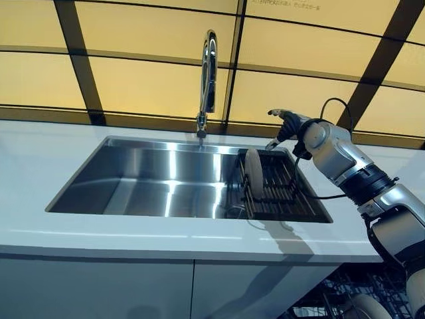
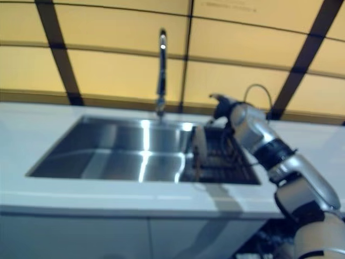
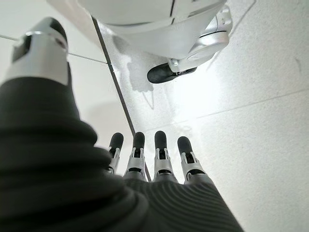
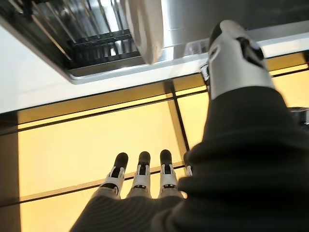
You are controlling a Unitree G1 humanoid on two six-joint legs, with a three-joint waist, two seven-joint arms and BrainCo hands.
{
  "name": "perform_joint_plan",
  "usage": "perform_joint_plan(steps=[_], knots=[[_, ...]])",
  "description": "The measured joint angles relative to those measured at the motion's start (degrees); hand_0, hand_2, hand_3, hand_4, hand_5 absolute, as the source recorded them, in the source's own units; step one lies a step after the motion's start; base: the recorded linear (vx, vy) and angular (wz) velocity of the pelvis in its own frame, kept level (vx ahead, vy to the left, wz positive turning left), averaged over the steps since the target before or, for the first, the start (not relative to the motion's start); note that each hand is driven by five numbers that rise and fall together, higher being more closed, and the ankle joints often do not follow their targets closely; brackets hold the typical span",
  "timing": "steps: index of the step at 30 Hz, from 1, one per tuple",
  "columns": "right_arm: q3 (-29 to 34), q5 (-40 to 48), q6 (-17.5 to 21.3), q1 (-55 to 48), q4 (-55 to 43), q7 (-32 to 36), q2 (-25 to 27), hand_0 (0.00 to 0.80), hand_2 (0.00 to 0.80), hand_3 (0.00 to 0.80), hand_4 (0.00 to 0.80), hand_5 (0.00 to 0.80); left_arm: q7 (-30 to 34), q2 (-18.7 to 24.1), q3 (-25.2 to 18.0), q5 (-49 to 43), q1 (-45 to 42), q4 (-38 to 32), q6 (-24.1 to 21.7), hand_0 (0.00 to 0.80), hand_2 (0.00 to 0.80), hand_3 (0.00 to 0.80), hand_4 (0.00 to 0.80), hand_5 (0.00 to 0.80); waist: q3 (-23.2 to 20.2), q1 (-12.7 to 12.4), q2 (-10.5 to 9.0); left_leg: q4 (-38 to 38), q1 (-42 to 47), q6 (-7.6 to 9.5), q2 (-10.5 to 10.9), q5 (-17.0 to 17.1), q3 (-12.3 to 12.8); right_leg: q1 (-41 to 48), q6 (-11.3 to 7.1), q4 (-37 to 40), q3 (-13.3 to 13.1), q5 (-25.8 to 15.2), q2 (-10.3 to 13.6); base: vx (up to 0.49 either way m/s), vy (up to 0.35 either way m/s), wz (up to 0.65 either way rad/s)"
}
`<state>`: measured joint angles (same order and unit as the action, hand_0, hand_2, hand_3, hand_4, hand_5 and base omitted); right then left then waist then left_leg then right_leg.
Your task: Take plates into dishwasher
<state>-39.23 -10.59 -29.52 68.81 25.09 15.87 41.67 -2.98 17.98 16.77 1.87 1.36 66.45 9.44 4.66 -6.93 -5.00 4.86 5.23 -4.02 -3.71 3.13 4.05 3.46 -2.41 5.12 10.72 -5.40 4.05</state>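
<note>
Stainless sink set in white counter, tall chrome faucet at back edge, yellow wall panels w/ dark strips behind. In the sink's right end sits a dark wire dish rack; one pale round plate stands on edge in the rack's left part, near-upright. R hand is raised above the rack's back edge, near the wall, apart from the plate and touching nothing; its own wrist view shows fingers straight and side by side, thumb out to one side, holding nothing, w/ the plate and rack past them. L hand shows only in its own wrist view: fingers straight, relaxed, slightly apart, empty, pointing down at light speckled floor next to a white cabinet front. Bottom right of the head view, below counter level, part of a dishwasher rack w/ something round and pale in it; can't tell what.
</note>
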Motion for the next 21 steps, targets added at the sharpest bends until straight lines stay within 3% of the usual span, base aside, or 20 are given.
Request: perform_joint_plan(steps=[21], knots=[[0.0, 0.8, -4.7, -1.0, 4.2, 1.6, -3.0, 0.0, 0.0, 0.0, 0.0, 0.0, -0.5, 0.1, 0.0, 0.0, 0.0, -0.1, 0.0, 0.0, 0.0, 0.0, 0.0, 0.0, 0.1, -0.1, -0.28, 0.0, -0.1, 0.0, 0.0, 0.0, -0.1, 0.0, -0.06, 0.0, 0.2, 0.1, 0.0, 0.0, 0.0, 0.0]])
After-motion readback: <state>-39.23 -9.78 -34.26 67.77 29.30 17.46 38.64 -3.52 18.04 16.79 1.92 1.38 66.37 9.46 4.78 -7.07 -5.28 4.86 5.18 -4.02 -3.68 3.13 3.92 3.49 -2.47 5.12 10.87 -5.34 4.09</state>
